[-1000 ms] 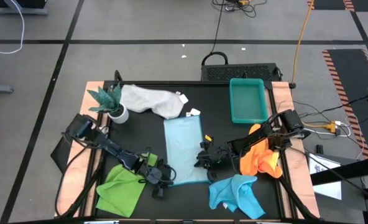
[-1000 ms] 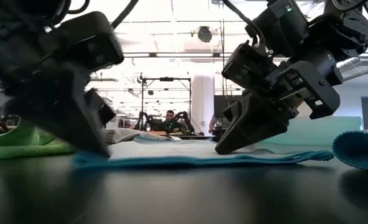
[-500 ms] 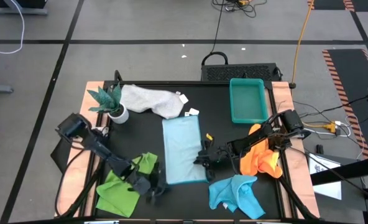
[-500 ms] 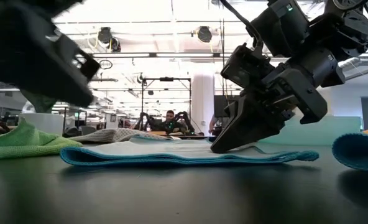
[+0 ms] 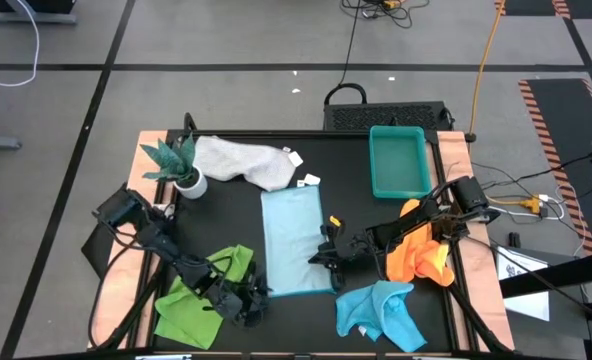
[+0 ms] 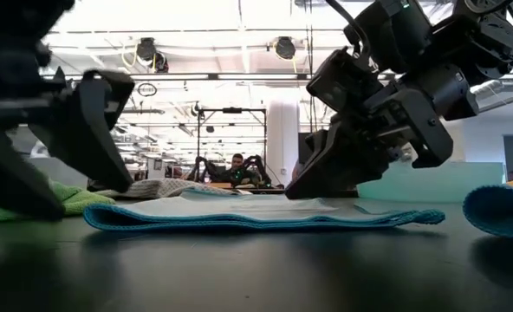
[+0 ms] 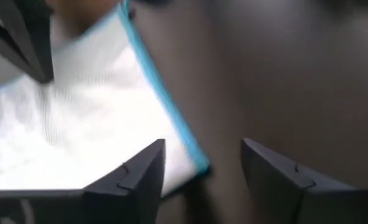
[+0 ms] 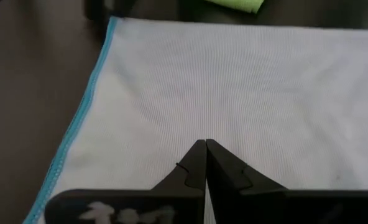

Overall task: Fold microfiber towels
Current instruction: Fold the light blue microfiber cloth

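Observation:
The pale blue towel (image 5: 294,240) lies flat mid-table, folded into a long rectangle; the low view shows its layers (image 6: 256,212). My right gripper (image 5: 322,258) is shut, its tips on this towel by the right edge. My left gripper (image 5: 246,302) stands open just off the towel's near left corner (image 7: 193,162), over the bare table beside the lime green towel (image 5: 198,298), and touches nothing. The white-grey towel (image 5: 241,160) lies at the far left, the orange towel (image 5: 421,255) under my right arm and the turquoise towel (image 5: 381,312) at the near right. My right gripper presses its shut fingertips (image 8: 206,149) down on the pale blue towel's top face (image 8: 206,127), near its right long edge. The fingers slant down from the table's right. The towel stays flat on the table under them (image 6: 326,208).
A teal tray (image 5: 399,160) stands at the far right. A small plant in a white pot (image 5: 179,165) is at the far left. Bare black table (image 5: 296,320) shows in front of the pale blue towel.
My left gripper has drawn back from the pale blue towel's near left corner toward the table's left and near edges. It has rolled about its own axis and opened. The towel's near end has shifted a little to the left and lies flat. My right gripper has tipped slightly.

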Controlling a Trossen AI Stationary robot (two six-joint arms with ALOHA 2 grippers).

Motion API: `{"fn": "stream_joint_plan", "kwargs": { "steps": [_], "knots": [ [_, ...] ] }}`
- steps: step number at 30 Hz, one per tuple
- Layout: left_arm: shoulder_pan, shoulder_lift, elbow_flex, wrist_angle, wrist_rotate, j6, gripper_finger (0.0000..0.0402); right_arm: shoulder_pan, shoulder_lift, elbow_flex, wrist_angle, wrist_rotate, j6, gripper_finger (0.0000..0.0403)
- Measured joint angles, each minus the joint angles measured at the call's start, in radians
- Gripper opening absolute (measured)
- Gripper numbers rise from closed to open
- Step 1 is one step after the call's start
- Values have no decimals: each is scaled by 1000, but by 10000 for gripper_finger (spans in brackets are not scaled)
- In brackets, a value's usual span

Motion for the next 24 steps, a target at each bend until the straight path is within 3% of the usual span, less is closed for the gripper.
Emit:
{"fn": "stream_joint_plan", "kwargs": {
  "steps": [4, 12, 19, 24],
  "knots": [
    [15, 0, 3, -66, -16, 13, 214, 0, 0, 0, 15, 0, -1, 0],
    [35, 0, 1, -45, 0, 120, 142, 0, 0, 0, 19, 0, 15, 0],
    [45, 2, -1, -18, 1, 104, 98, 2, 0, 0, 14, 0, 12, 0],
    [33, 2, -1, 38, 2, 61, 90, 14, -18, 0, -21, 0, -58, 0]
  ]
}}
